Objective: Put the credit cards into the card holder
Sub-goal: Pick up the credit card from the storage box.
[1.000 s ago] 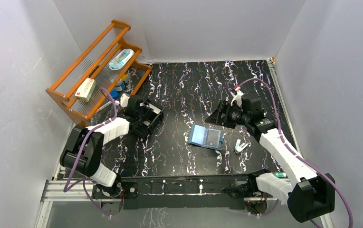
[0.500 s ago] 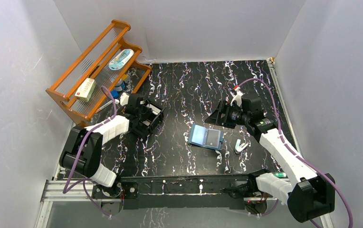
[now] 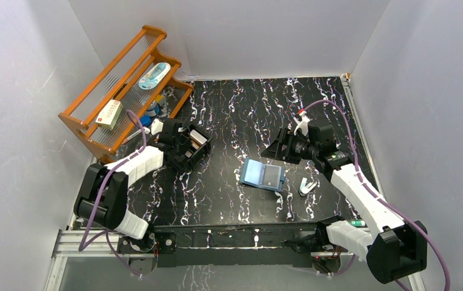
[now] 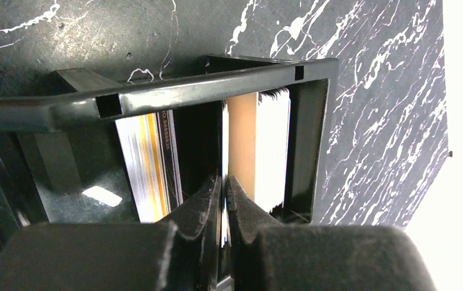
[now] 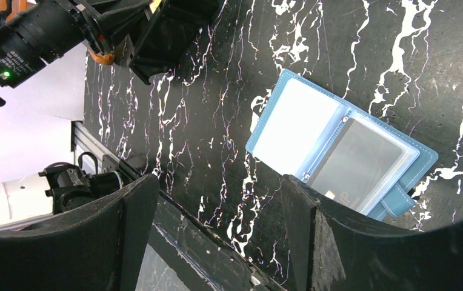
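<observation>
Several credit cards (image 4: 258, 151) stand on edge inside a black open-topped box (image 4: 205, 88), whitish and orange-tan. My left gripper (image 4: 224, 185) reaches down into that box and is shut on the thin edge of one card. From above, the left gripper (image 3: 185, 143) sits over the box (image 3: 197, 151) at the left. The teal card holder (image 3: 263, 174) lies open and flat mid-table, with a dark card in one pocket (image 5: 355, 162). My right gripper (image 5: 217, 191) hovers open above the table, beside the card holder (image 5: 289, 121), holding nothing.
An orange wooden rack (image 3: 89, 130) with a white-and-red box (image 3: 109, 113) and other items stands at the back left, close behind the black box. A small white object (image 3: 305, 186) lies right of the card holder. White walls enclose the table.
The left gripper's fingers have closed onto a card in the black box. The box has shifted slightly, and a white card face now shows in it. The right arm stayed still.
</observation>
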`<state>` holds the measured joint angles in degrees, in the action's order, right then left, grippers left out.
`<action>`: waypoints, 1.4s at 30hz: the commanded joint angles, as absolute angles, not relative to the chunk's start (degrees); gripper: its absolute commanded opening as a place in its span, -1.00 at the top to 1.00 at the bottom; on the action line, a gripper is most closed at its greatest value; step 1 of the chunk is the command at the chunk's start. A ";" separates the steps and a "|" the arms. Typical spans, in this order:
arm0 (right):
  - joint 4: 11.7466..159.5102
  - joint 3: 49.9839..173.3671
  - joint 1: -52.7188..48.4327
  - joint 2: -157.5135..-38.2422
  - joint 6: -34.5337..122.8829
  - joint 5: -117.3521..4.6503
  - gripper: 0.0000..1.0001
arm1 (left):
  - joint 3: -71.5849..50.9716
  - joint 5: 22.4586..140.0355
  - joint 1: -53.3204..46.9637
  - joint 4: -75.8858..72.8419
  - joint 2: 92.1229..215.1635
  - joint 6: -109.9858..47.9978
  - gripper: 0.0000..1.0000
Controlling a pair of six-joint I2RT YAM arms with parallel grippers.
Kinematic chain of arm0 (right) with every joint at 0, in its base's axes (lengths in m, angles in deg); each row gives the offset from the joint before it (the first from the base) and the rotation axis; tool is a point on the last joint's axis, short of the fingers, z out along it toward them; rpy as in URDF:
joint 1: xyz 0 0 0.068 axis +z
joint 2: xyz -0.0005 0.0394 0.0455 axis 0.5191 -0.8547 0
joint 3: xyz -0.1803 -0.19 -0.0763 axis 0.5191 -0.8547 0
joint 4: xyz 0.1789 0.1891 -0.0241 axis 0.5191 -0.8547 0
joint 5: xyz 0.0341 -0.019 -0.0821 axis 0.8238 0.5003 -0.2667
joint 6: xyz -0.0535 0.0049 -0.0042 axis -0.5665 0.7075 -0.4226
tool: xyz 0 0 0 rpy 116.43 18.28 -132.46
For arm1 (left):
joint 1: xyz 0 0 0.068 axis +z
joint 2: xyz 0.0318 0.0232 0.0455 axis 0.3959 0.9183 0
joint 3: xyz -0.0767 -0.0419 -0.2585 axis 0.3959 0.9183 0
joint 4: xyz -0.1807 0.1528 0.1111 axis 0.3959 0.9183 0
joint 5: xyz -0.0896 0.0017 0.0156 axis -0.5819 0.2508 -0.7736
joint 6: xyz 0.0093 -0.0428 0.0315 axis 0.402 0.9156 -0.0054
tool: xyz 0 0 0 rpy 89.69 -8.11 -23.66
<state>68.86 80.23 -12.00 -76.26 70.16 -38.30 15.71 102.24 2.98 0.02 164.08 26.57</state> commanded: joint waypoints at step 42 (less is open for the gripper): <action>84.46 77.22 -7.15 -79.77 76.31 -35.38 -0.49 | 13.53 68.88 2.96 6.74 141.39 2.23 1.00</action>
<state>76.68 74.85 -9.34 -80.94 73.35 -39.52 12.91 70.35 2.92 5.31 144.52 3.27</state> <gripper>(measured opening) 0.751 0.011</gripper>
